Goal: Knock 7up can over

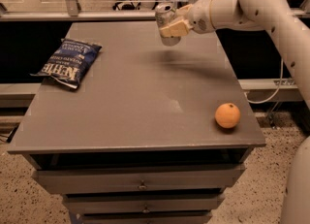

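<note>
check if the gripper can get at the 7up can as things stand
Likely yes: the gripper is right up against the 7up can at the table's far edge, with nothing between them.

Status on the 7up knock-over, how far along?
Approach looks done: the gripper is at the 7up can, overlapping its side near the far edge of the table. In hand: the can, which is grasped and held above the table, slightly tilted. Left: the tip itself, since the can is not yet on its side. The chip bag and orange sit well clear.
</note>
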Robot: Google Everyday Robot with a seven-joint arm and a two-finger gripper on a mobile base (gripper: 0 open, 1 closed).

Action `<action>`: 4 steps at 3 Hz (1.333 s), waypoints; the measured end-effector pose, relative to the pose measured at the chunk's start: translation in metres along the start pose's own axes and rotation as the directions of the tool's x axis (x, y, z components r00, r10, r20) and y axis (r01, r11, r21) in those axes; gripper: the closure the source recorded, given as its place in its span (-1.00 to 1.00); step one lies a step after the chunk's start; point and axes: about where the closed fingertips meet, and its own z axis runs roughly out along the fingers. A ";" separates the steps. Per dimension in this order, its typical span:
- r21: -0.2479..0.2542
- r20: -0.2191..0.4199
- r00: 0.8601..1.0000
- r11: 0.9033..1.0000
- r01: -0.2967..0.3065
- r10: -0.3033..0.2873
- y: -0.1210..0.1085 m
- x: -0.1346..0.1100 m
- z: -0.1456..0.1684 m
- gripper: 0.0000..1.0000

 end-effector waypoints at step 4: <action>-0.484 -0.413 0.717 0.802 0.349 -0.561 0.072 0.040 -0.044 1.00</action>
